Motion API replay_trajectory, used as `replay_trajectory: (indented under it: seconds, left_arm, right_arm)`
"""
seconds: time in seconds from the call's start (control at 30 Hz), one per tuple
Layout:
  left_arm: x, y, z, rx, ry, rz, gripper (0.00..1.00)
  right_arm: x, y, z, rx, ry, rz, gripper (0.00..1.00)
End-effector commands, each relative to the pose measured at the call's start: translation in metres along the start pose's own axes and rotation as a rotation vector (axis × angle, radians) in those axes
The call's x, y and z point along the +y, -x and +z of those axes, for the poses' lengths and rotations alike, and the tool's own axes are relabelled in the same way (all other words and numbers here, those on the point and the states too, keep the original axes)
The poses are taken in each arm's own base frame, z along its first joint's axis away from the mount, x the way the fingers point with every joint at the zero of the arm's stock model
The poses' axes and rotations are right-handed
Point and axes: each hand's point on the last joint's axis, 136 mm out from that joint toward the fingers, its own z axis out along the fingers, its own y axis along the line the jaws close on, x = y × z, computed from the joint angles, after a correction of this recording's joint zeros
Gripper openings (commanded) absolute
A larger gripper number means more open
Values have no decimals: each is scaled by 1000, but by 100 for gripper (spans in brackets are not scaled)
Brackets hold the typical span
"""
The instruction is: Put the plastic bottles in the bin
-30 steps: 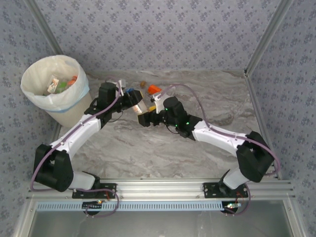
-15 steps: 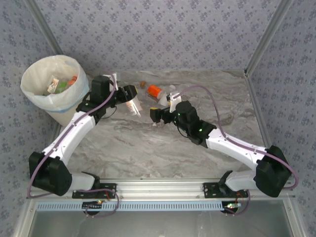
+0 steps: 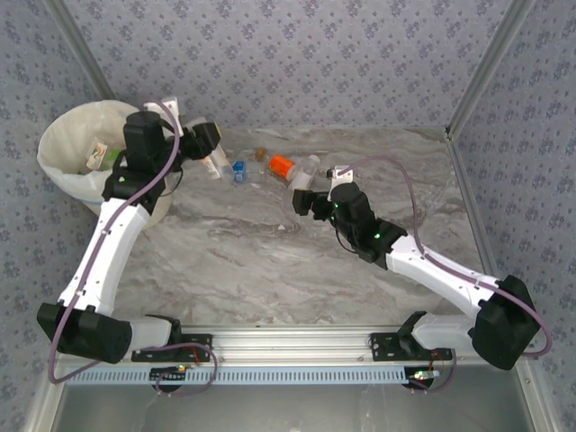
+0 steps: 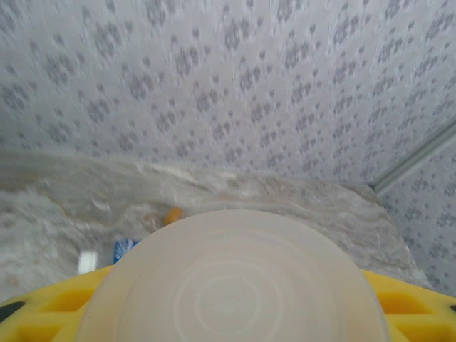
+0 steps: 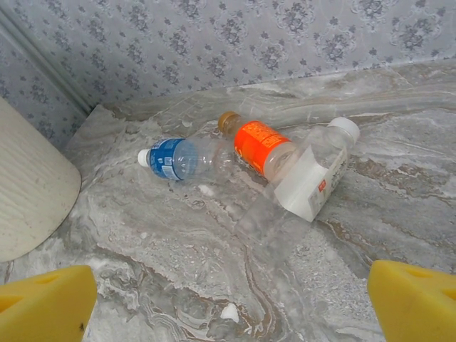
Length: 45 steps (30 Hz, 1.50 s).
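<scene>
Gripping a bottle (image 3: pixel 214 164), left end effector (image 3: pixel 207 148) hangs near bin (image 3: pixel 67 121).

The top external camera looks down from above and behind the arms, whose bases lie along the bottom edge. It takes in the whole table (image 3: pixel 270 270), with the bin (image 3: pixel 67 148) at upper left. The left wrist camera sits tight against the base of a clear bottle (image 4: pixel 231 285), which spans its lower half, and faces the far wall (image 4: pixel 214 85). The right wrist camera looks low across the table at an orange-label bottle (image 5: pixel 263 146) and two others at centre frame. The overhead view shares these at upper centre.
</scene>
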Motion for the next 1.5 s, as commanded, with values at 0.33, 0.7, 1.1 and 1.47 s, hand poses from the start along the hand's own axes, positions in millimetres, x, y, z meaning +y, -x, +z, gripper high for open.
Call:
replay_trajectory:
  seconds: [0.33, 0.7, 1.1, 1.47]
  left_arm:
    - [70, 118, -68, -329, 389, 105, 49]
    - [158, 140, -97, -464, 664, 32, 48]
    - [210, 110, -65, -314, 687, -100, 51]
    - [238, 73, -39, -174, 689, -295, 87]
  right_arm:
    - [-14, 6, -9, -16, -45, 41, 100]
    - [-17, 7, -8, -21, -49, 49, 100]
    - [-20, 2, -7, -9, -60, 56, 100]
    - [-22, -1, -7, 0, -69, 56, 100]
